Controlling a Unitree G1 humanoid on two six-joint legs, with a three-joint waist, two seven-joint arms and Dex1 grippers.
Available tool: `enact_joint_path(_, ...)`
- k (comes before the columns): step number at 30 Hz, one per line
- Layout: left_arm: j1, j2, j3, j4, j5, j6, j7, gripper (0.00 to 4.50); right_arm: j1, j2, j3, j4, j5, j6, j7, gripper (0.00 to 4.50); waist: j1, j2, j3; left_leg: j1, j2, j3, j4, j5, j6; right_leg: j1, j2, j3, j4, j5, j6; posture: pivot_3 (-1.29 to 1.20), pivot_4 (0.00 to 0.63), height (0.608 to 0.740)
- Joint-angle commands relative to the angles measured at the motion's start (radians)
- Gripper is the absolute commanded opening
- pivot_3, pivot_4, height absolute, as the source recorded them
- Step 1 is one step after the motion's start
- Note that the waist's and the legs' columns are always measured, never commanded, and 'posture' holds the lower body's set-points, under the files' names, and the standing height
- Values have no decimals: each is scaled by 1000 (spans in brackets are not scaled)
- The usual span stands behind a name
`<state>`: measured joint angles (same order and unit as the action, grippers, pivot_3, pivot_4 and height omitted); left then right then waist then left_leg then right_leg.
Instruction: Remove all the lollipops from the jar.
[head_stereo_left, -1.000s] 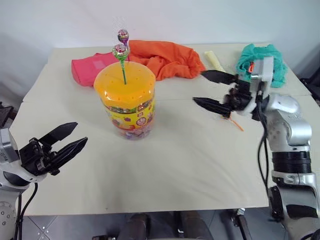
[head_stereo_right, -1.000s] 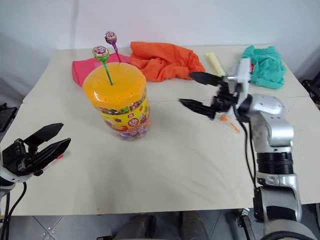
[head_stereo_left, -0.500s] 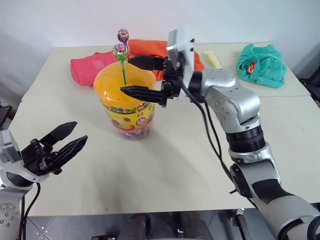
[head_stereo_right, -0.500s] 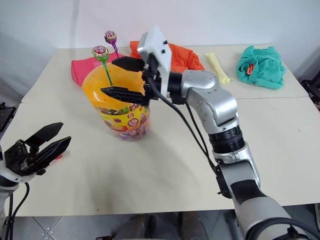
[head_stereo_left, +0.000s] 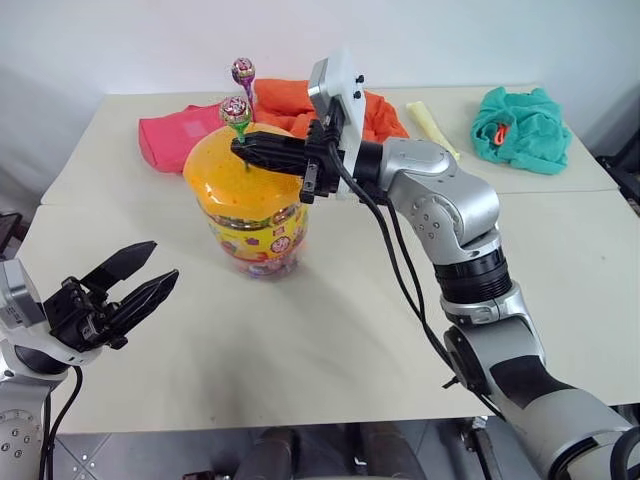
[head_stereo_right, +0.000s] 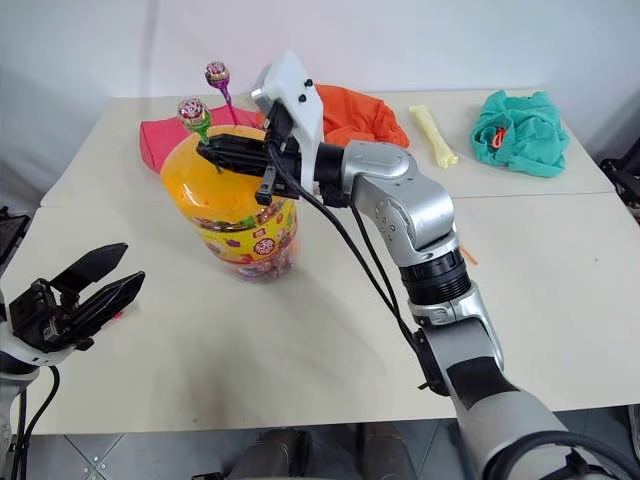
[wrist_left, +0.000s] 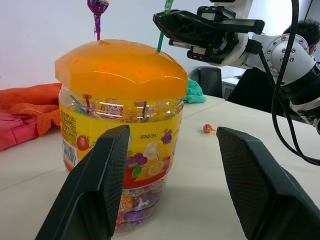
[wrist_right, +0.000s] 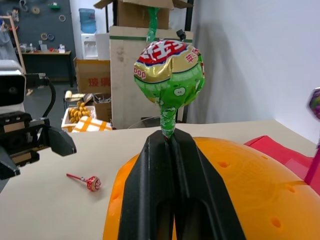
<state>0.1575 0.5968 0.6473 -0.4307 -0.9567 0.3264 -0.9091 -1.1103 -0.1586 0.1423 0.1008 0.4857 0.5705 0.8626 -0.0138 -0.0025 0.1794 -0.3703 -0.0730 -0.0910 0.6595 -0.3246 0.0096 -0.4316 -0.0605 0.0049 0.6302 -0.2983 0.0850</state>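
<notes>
Right end effector (head_stereo_left: 243, 144) pinches the green lollipop (wrist_right: 169, 70) stick shut; a tilted pull could tip the jar (head_stereo_left: 248, 205) (left end effector (head_stereo_left: 146, 275) open, empty).

One jar (head_stereo_left: 248, 205); four lollipops (wrist_right: 169, 75); three cloths (head_stereo_left: 520, 128); two tools (head_stereo_left: 128, 291).

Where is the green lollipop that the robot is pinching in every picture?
Left eye view: the green lollipop is up left of the middle, above the jar's orange lid, pinched by the right tool.
Right eye view: further left, above the lid.
Left wrist view: its green stick rises from the lid into the right tool.
Right wrist view: it stands out of the shut right tool, over the lid.
Shared landmark: the orange lid.
</notes>
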Motion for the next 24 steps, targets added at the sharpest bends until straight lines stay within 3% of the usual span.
enact_joint_path(1,-21,5,7,-30,-27,-21,-3,2953,-44,28,-89,-10,65,-64,21,48,-4,0,0,0,0,0,0,0,0,0,0,0,0,0,0,0,150,740)
enact_joint_path(4,-42,14,-12,-34,-28,-16,-25,2953,-67,16,-204,36,133,-160,73,48,-9,0,0,0,0,0,0,0,0,1,0,0,0,0,0,0,150,740)
enact_joint_path(6,-53,31,-40,-41,-18,-11,-54,2953,-88,-59,-248,72,133,-145,79,48,-9,0,0,0,0,0,1,0,0,1,0,0,0,0,0,0,150,740)
enact_joint_path(12,-79,77,-137,-28,24,-10,-139,2953,-24,-454,-229,110,7,-2,139,48,3,0,0,0,-1,0,0,-1,2,2,-1,0,-3,0,0,0,150,740)
enact_joint_path(16,-109,67,-188,37,84,-50,-174,2953,134,-689,-202,103,-137,59,82,48,15,0,0,0,0,1,-3,-1,2,1,-1,0,-5,0,0,0,150,740)
enact_joint_path(19,-122,62,-233,48,114,-67,-204,2953,285,-849,-168,71,-230,208,42,48,12,1,1,-1,1,4,-4,-1,2,-1,-1,2,-4,0,0,0,150,740)
enact_joint_path(21,-127,69,-261,53,135,-78,-227,2953,387,-907,-174,63,-266,215,24,48,13,2,1,-1,1,5,-4,-1,2,-2,-1,3,-4,0,0,0,150,740)
enact_joint_path(24,-141,74,-280,64,151,-87,-247,2953,503,-909,-211,61,-269,246,-17,48,10,2,1,0,1,6,-3,-1,2,0,0,3,-4,0,0,0,150,740)
